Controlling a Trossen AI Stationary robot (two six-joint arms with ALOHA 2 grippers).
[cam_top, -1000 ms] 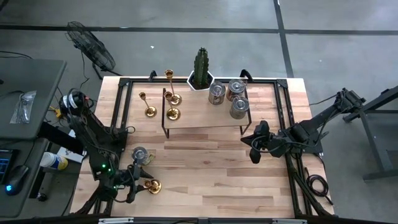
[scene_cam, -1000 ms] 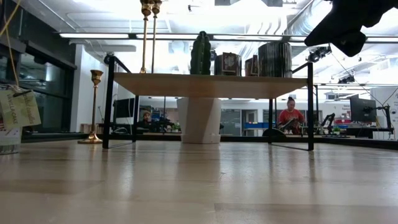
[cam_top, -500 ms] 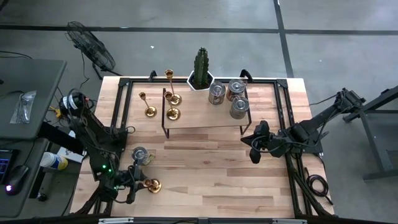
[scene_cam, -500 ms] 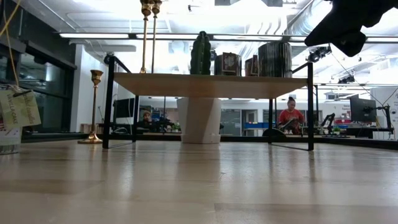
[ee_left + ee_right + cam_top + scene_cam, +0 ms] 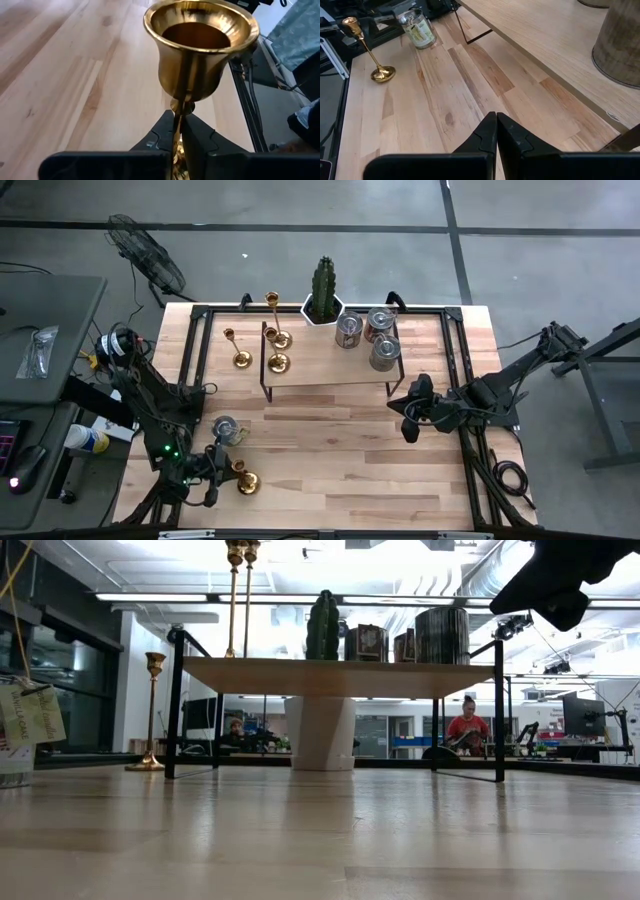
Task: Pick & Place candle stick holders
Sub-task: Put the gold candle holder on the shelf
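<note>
High view: the left gripper (image 5: 228,469) sits at the lower left of the frame, near the front edge of the light wooden table (image 5: 340,470), with its fingers closed on the thin stem of a shiny brass candle stick holder with a round flared base (image 5: 243,478). In the left wrist view the two dark fingers (image 5: 162,134) pinch that stem just under the holder's gold cup (image 5: 200,45), which fills the upper middle of the frame. In the right wrist view the same holder (image 5: 367,50) shows at the upper left, tilted, its base on the wood. Just above the left gripper in the high view stands a small glass jar with a pale label and metal lid (image 5: 226,428).

Three more brass candle stick holders stand at the upper left centre: a short one (image 5: 240,352) on the table, left of a low wooden shelf with a black metal frame (image 5: 330,370), and two taller ones (image 5: 277,363) (image 5: 281,335) on the shelf's left end. A green cactus in a white pot (image 5: 323,292) stands on the table behind the shelf, and three silver metal tins (image 5: 368,335) occupy the shelf's right.

The right gripper (image 5: 408,420) hangs right of centre, over bare wood below the shelf's right end; its fingers (image 5: 485,135) are pressed together on nothing.

In the low view, a person in a red top (image 5: 466,728) sits far behind the table.
</note>
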